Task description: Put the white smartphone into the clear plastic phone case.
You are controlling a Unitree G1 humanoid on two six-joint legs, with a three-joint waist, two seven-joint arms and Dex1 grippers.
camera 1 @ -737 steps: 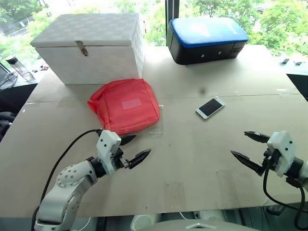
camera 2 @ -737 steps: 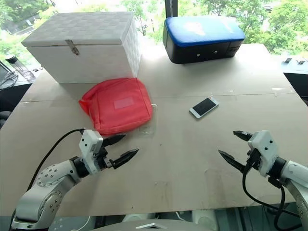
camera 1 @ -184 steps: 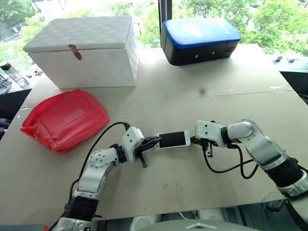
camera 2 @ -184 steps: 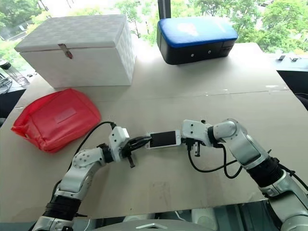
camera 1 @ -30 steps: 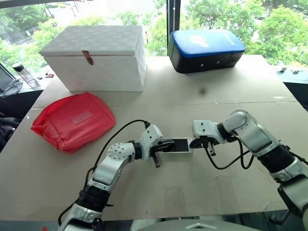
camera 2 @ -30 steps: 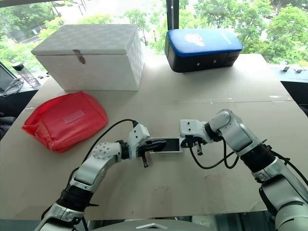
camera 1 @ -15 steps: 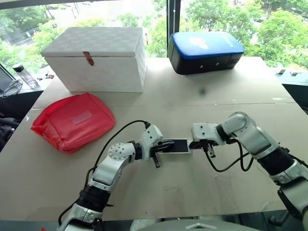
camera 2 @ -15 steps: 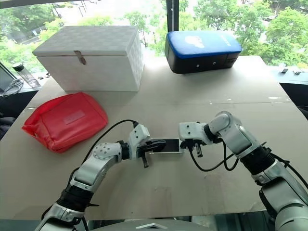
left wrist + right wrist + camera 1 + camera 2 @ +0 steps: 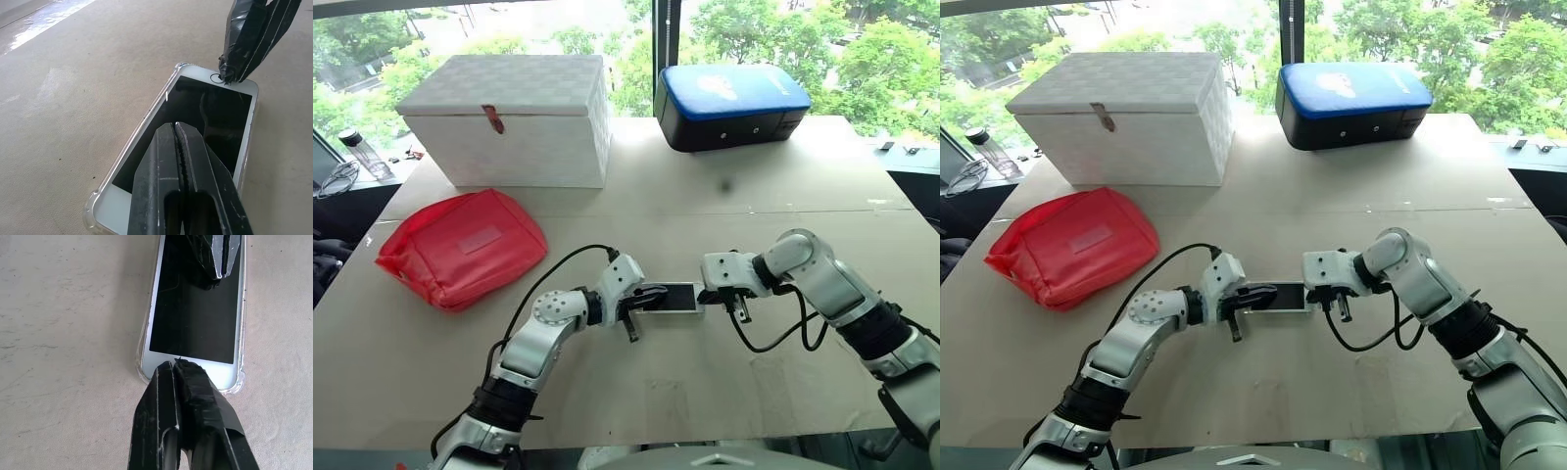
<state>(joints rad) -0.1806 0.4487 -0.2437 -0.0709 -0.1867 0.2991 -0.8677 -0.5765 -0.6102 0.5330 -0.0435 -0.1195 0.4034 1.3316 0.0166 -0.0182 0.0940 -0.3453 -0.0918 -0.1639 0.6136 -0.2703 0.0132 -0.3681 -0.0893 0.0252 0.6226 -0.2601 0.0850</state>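
- Cardboard-brown table (image 9: 783, 196), head view: white smartphone (image 9: 672, 297) lies flat between left gripper (image 9: 651, 296) and right gripper (image 9: 709, 291).
- Left wrist: closed fingers press the dark screen; clear plastic phone case (image 9: 91, 211) rims the phone.
- Right wrist: closed tips touch the white bezel.

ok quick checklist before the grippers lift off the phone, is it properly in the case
1. Phone inside the clear case: ok, the rim shows around its corners.
2. Fully snapped in on all sides: cannot tell.
3. Left gripper shut, tip over the screen: ok.
4. Right gripper shut, tip at the phone's white end: ok.
5. Case flat on the table: ok.
6. Red pouch well away from both arms: ok.
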